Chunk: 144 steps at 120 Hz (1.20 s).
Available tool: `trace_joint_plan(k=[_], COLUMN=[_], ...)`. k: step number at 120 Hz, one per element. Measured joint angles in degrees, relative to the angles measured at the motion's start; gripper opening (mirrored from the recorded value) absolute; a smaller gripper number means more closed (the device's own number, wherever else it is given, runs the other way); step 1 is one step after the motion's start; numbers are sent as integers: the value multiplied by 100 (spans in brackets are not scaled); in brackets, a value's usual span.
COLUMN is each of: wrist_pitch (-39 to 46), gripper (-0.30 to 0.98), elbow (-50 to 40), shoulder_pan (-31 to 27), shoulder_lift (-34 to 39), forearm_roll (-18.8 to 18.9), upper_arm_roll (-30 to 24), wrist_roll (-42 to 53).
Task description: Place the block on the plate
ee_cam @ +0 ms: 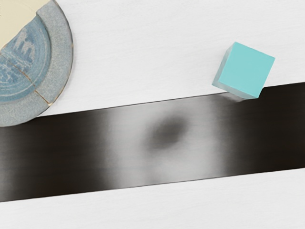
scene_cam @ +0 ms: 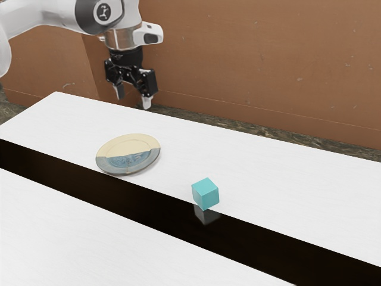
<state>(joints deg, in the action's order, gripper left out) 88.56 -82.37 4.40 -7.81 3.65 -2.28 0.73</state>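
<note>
Holds nothing in the raised gripper (scene_cam: 133, 97), fingers parted, and seems to have everything left to do: must grasp the turquoise block (scene_cam: 205, 193), off the plate (scene_cam: 127, 146) beside the dark strip (scene_cam: 119, 195), then lift, carry and lower it there.

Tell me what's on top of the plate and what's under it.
Nothing lies on the plate; its cream-and-blue face is bare. Mostly white tabletop shows around it; what lies directly beneath is covered and can't be seen.
</note>
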Motion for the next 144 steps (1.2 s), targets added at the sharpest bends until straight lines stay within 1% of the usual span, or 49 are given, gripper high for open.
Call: trace_joint_plan(k=[26, 52, 70, 91, 105, 144], wrist_pitch=[105, 281, 563, 795, 875, 1001], gripper=[69, 69, 69, 69, 69, 69], elbow=[93, 323, 413, 640, 965, 1271], shoulder_pan=[-3, 21, 51, 112, 113, 185], shoulder_lift=[-170, -869, -1444, -1995, -2477, -3235], forearm_roll=[-6, 144, 144, 131, 129, 136], upper_arm_roll=[-94, -462, -505, -693, -734, -817], wrist_roll=[-80, 370, 714, 1055, 1233, 1584])
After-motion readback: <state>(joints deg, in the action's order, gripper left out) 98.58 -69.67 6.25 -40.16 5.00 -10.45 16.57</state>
